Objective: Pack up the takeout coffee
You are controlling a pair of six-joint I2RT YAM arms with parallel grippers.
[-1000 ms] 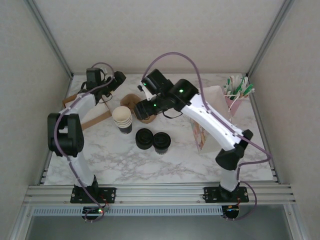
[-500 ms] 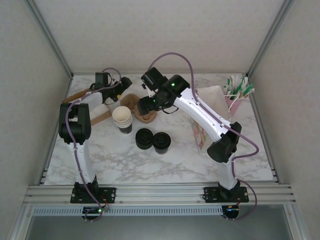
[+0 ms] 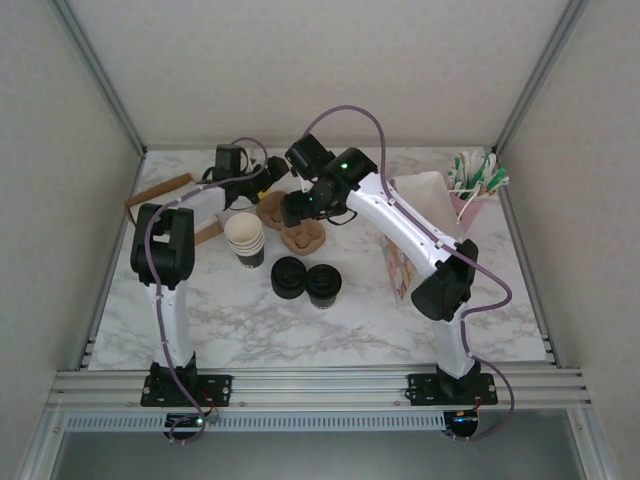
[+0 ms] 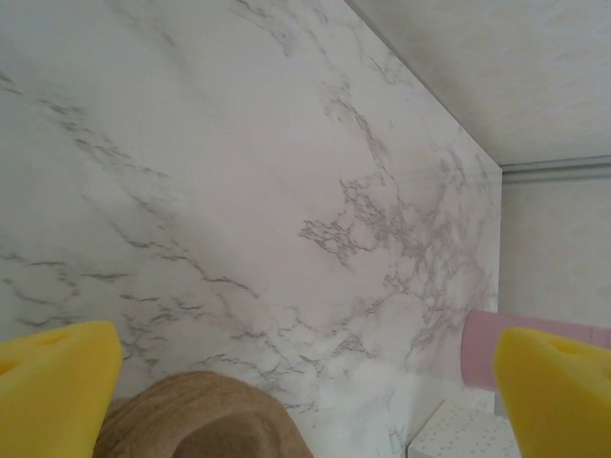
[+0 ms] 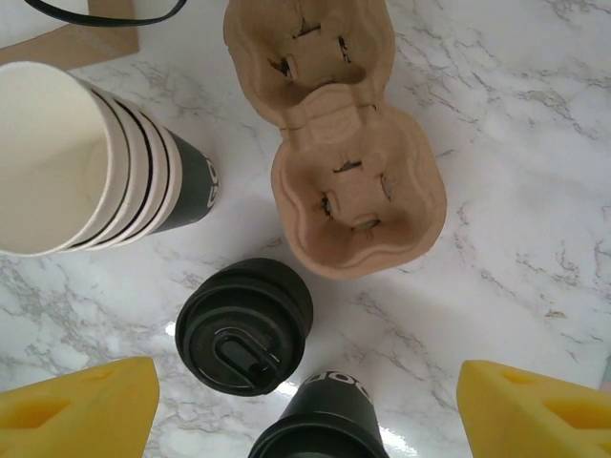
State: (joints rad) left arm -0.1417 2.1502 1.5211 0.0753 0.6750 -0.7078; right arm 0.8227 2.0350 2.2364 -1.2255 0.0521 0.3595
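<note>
The takeout coffee [image 3: 324,285], a small black cup with a black lid on, stands mid-table; in the right wrist view the takeout coffee [image 5: 320,429] sits at the bottom edge between the yellow fingers. My right gripper [image 3: 296,208] hovers open above the brown pulp cup carrier [image 3: 292,225], well above the table. The carrier [image 5: 334,143] has two vacant wells. My left gripper [image 3: 272,170] is open at the carrier's far end, and a brown edge of the carrier [image 4: 200,420] shows low between its pads. Neither gripper holds anything.
A stack of nested cups [image 3: 245,238] stands left of a squat pile of black lids [image 3: 289,277]. A white bag [image 3: 410,240] stands at the right, with a pink holder of packets [image 3: 475,190] behind it. A shallow brown tray with a white inside lies at the back left.
The left arm has swung right along the back of the table to the carrier's far end. The right arm's elbow has folded in while its gripper stayed over the carrier.
</note>
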